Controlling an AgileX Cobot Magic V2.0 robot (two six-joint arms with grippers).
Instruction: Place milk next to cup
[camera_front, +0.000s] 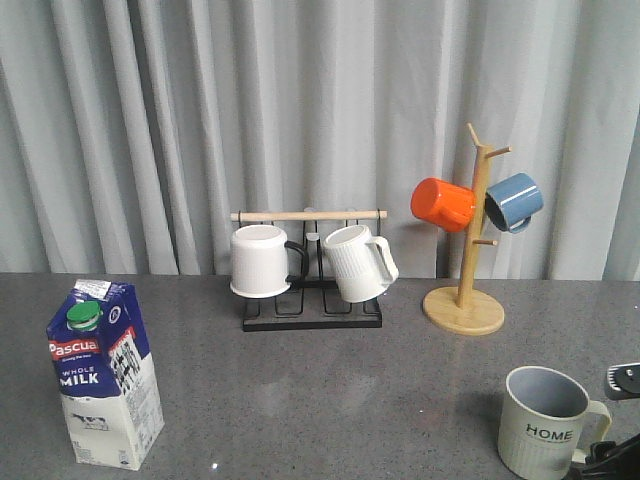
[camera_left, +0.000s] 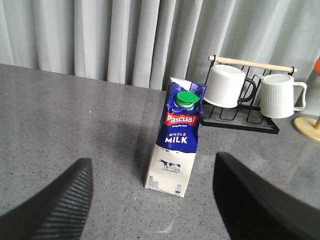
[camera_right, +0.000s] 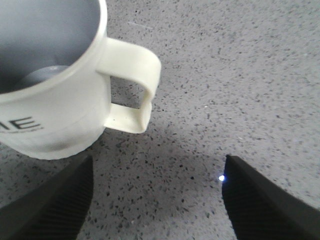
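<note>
While the milk carton (camera_front: 104, 372) stands upright at about eight o'clock on the grey speckled table (camera_front: 330, 390), the "HOME" cup (camera_front: 546, 421) sits well apart from it at about four o'clock, so the carton has the whole width of the table to cross. Seen from the left wrist, the left gripper (camera_left: 155, 200) is spread wide and holds nothing; the carton rises between its two dark fingers but farther off, untouched, which suggests the arm is lined up to close on the carton's sides. By the right wrist view, the right gripper (camera_right: 157, 200) is likewise wide open and empty, just beside the cup's loop handle (camera_right: 132, 87) without touching it. At twelve o'clock a black wire rack (camera_front: 310, 300) holds two white mugs, and at two o'clock a wooden mug tree (camera_front: 466, 255) carries an orange mug (camera_front: 442, 203) and a blue mug (camera_front: 515, 200), both clear of the likely path.
</note>
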